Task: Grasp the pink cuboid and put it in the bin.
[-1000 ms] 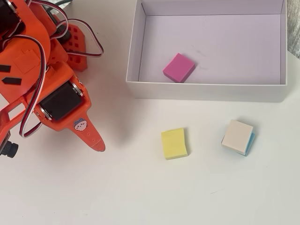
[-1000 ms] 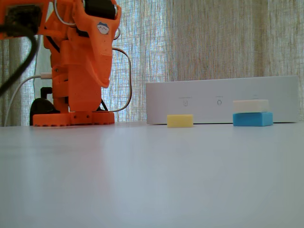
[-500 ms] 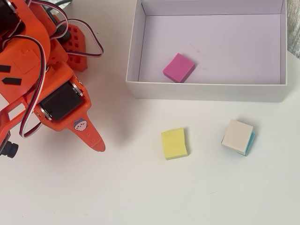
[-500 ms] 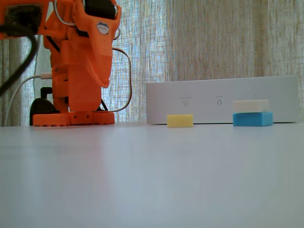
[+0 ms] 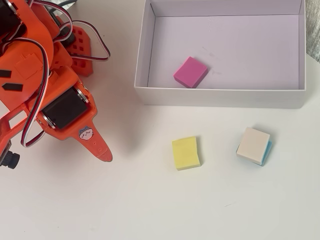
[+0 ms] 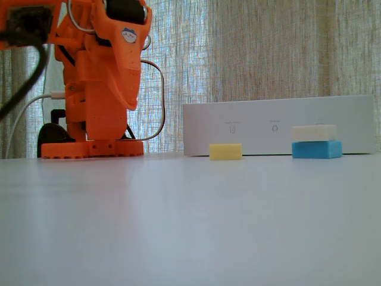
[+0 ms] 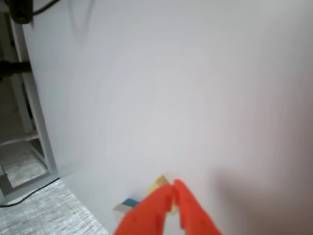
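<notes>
The pink cuboid lies flat inside the bin, near its front wall and left of the middle in the overhead view. In the fixed view the bin's white front wall hides the cuboid. My orange gripper is shut and empty. It is drawn back over the table, well left of the bin, with its tip pointing down. It also shows in the fixed view and at the bottom of the wrist view.
A yellow block and a beige-topped blue block lie on the white table in front of the bin. Both show in the fixed view, yellow block and blue block. The arm's base and cables fill the far left.
</notes>
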